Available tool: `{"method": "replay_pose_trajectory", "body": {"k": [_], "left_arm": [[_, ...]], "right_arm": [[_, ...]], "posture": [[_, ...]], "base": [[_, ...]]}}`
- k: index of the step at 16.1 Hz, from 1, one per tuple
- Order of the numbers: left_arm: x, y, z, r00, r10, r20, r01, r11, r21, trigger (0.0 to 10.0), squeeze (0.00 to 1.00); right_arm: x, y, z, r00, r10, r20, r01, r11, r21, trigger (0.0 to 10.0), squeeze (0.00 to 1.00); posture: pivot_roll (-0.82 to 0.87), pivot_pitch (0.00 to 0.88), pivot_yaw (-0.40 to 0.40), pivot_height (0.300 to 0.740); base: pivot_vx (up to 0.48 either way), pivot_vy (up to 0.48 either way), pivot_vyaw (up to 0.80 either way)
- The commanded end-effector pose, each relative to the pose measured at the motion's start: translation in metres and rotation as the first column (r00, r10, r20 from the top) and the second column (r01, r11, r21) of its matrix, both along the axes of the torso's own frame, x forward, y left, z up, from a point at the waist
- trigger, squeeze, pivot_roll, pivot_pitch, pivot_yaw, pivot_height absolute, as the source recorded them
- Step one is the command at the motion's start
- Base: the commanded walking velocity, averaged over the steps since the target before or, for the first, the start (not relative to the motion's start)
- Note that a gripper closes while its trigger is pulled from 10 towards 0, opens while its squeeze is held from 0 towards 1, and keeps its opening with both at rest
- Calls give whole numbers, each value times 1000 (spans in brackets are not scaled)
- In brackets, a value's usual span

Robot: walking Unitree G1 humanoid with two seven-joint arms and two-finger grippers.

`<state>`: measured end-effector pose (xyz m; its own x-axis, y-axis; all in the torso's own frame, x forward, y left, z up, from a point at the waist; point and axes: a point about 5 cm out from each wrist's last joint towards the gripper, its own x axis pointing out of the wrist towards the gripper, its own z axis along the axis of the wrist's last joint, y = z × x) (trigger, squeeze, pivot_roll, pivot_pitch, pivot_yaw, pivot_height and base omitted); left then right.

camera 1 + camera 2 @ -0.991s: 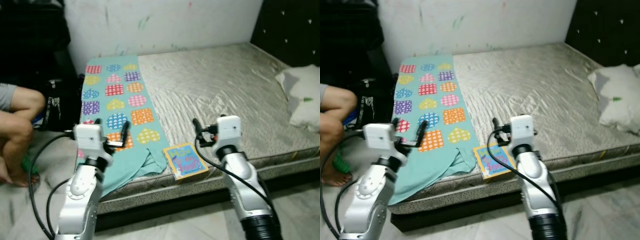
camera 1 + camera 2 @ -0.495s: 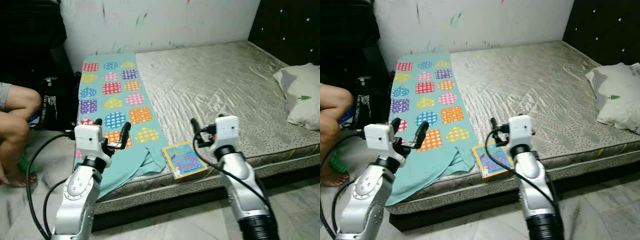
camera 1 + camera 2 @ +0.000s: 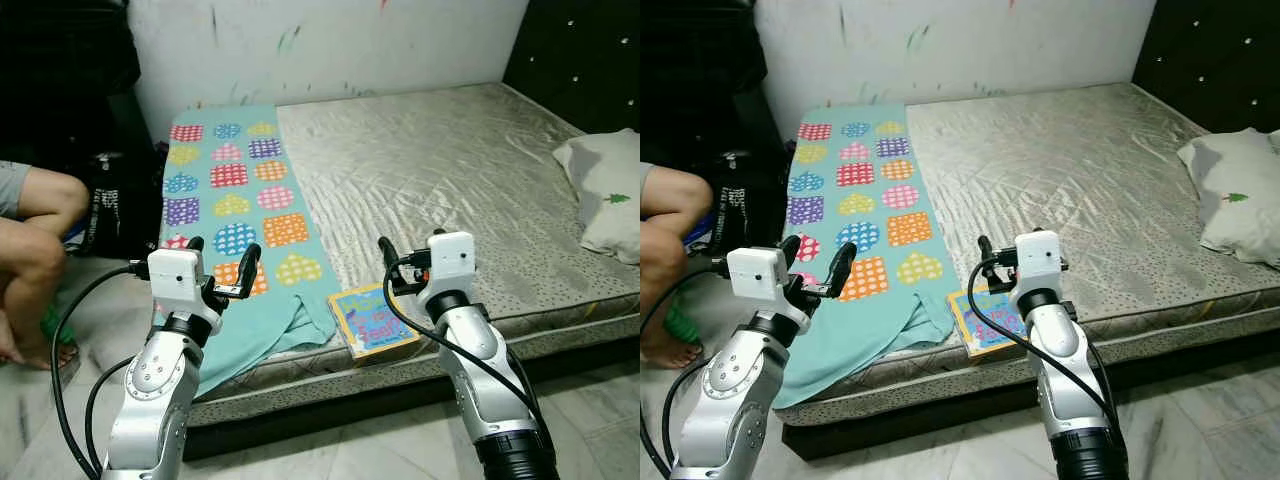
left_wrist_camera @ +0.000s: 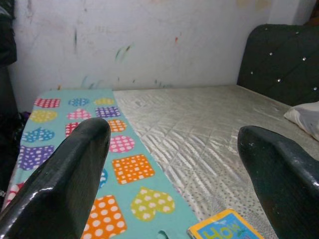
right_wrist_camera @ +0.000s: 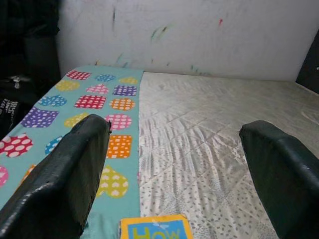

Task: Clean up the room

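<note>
A yellow and blue picture book lies at the front edge of the bed, beside the hem of a teal blanket printed with coloured hearts. That blanket covers the left strip of the mattress and hangs over its front. My left gripper hovers open above the blanket's front corner, holding nothing. Just right of the book and slightly above it, my right gripper is open and holds nothing. The book's top edge also appears between the fingers in the right wrist view.
A white pillow rests at the bed's right end by a dark padded headboard. A person's bent legs and a black bag occupy the floor to the left. Pale tiled floor runs along the bed's front.
The head camera has shifted a little, so the whole scene sits slightly differently. Both arms and the book keep their places relative to the bed.
</note>
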<state>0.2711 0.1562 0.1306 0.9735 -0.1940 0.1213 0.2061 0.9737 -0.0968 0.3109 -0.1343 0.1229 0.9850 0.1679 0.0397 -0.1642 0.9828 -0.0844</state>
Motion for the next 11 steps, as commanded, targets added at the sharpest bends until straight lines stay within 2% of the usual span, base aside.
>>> {"method": "replay_pose_trajectory", "body": {"k": [1, 3, 11], "left_arm": [[1, 0, 6, 1000, -10, 29, 10, 1000, 3, 10000, 0], [2, 0, 6, 999, -12, 30, 12, 1000, 2, 10000, 0], [3, -1, 7, 999, -20, 37, 20, 1000, 1, 10000, 0]], "right_arm": [[3, 1, 4, 1000, 7, 18, -7, 1000, 0, 10000, 0], [3, 1, 5, 1000, 6, 19, -6, 1000, 1, 10000, 0], [5, 0, 5, 1000, 2, 20, -2, 1000, 6, 10000, 0]], "posture": [[-3, 0, 2, 740], [-4, 0, 2, 740], [-6, 0, 2, 740]], "base": [[0, 0, 0], [266, 0, 500], [294, 0, 0]]}}
